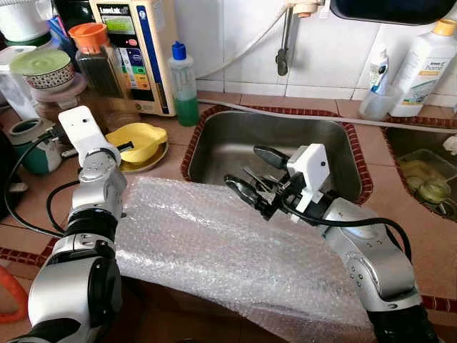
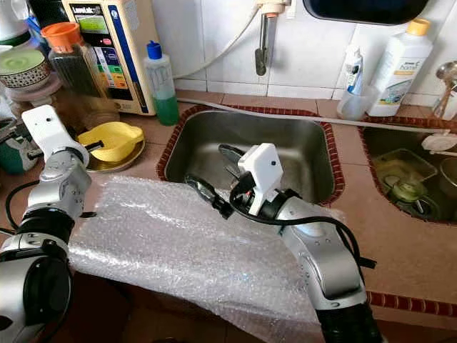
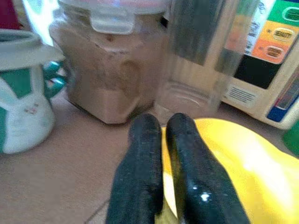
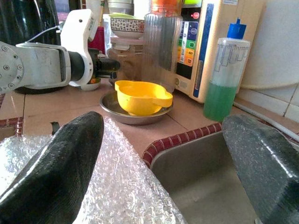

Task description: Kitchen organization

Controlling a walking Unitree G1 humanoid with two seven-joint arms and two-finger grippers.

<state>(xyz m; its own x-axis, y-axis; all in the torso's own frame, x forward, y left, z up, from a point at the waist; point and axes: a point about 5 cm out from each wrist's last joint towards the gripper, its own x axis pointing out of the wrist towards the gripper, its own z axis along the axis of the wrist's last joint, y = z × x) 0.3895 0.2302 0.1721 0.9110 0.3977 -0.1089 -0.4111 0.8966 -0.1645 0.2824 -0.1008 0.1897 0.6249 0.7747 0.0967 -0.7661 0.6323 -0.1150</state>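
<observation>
Bubble wrap (image 1: 214, 243) overhangs the desk (image 1: 400, 207) front edge beside the sink (image 1: 278, 146); right claw (image 1: 258, 173) gapes empty above its rim; left claw (image 3: 161, 135), pinched together, empty, is near the yellow bowl (image 1: 137, 140).

A green-liquid bottle (image 1: 184, 83) with a blue cap is standing beside the sink (image 1: 235, 143). A white bottle (image 1: 423, 66) is sitting against the tiled wall, and a rabbit mug (image 3: 21, 107) is resting near a brown jar (image 3: 107, 70).
</observation>
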